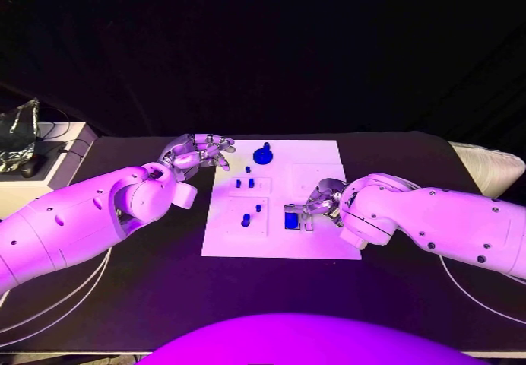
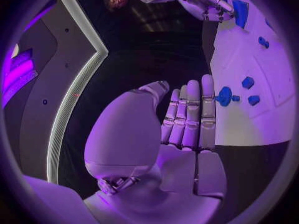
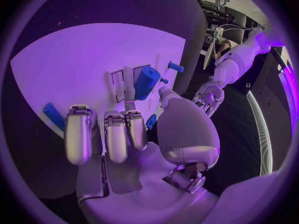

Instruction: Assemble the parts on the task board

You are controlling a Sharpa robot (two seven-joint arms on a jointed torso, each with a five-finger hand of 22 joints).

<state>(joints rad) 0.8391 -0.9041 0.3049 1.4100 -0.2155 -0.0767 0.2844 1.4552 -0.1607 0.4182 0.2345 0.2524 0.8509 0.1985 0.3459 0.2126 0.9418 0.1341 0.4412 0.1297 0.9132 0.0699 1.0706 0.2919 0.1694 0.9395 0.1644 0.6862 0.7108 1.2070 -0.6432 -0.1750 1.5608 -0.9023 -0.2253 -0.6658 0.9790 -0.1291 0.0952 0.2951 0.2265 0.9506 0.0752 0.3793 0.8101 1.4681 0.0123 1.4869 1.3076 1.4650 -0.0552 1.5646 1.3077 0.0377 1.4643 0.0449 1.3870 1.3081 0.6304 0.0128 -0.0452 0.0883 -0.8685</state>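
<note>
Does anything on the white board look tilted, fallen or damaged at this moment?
Nothing stands out. The task board lies flat and square on the table. The blue parts sit on it, none spilled onto the table. The left hand hovers open beside the board; the right hand is over a blue part.

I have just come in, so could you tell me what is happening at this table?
The robot is assembling small blue parts on the white task board. Its right hand rests over a blue block at the board's near right, though a grip isn't clear. Its left hand hovers open beside the board's far left corner.
</note>
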